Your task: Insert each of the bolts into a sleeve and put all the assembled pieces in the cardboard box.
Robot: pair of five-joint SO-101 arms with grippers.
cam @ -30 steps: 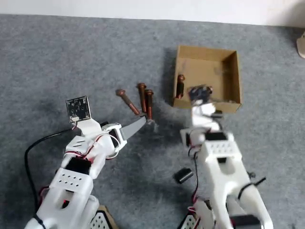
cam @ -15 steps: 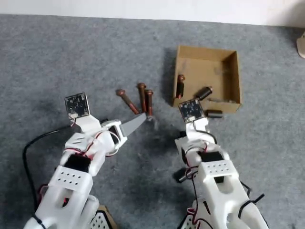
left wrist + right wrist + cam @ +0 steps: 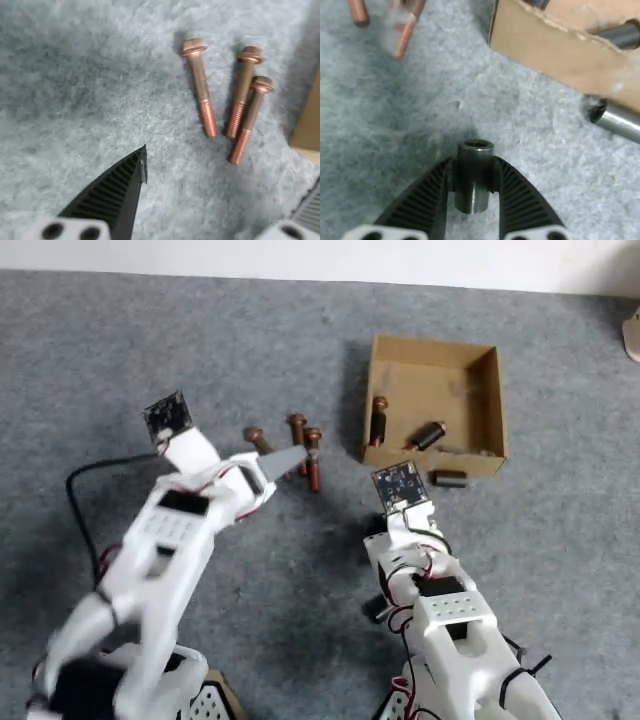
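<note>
Left gripper (image 3: 286,461) hovers over the three bolts (image 3: 240,95) at the centre of the high view, jaws spread wide, nothing between them. The right arm rises from the lower right of that view. The right gripper (image 3: 474,167) is clamped snug on a dark sleeve (image 3: 474,182) with its bore facing up. Cardboard box (image 3: 433,344), upper right, holds two assembled pieces (image 3: 378,420). A spare sleeve (image 3: 450,478) lies just outside its near wall. The step, I'd say, is picking a bolt. Two lie close together, so take the leftmost bolt (image 3: 254,437), which sits apart. Straddle its shank near the head and leave the threaded end free for that bore.
</note>
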